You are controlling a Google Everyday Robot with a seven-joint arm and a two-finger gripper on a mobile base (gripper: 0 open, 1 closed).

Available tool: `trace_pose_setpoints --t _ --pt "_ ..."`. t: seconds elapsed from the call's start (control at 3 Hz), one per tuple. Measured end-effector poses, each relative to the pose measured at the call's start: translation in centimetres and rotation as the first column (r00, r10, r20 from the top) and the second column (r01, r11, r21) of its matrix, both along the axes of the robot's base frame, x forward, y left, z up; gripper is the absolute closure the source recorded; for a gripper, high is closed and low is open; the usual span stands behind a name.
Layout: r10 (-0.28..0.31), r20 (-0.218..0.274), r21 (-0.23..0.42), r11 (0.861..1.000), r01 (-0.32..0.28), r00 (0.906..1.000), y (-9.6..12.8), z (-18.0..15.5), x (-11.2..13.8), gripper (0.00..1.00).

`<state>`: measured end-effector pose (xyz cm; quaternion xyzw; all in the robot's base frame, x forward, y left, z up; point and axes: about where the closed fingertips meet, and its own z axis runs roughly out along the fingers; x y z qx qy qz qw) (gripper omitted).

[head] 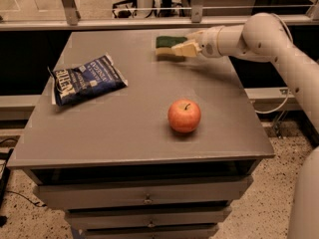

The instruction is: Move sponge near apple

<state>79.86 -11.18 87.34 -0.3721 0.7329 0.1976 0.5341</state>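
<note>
1. We find the sponge (166,44) held near the counter's (119,133) far edge, right of centre. It is a small rectangular block, dark green scouring face up over pale yellow foam.
2. The gripper (182,49), pale cream and smooth, sits at the sponge's right end and overlaps it. It has hold of the sponge.
3. The arm (259,34), white and rounded, reaches in from beyond the right edge over the far right corner.
4. The apple (184,116), round and glossy red-orange with a short dark stem, stands toward the near edge, right of centre and well apart from the sponge.
5. A crinkled blue snack bag (85,78) with white lettering lies flat near the left edge.
6. The counter top is matte grey and flat. Drawers (144,198) with small knobs sit beneath its near edge.
</note>
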Motion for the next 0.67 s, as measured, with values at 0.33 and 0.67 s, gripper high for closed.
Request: trace_pose_setpoints --t 0.33,0.67 --pt "0.063 -0.007 0.002 0.998 -0.063 0.998 -0.3 2.4 -3.2 1.0" --pt "0.144 -0.062 -0.048 0.988 -0.147 0.9877 -2.6 2.6 -8.8 1.0"
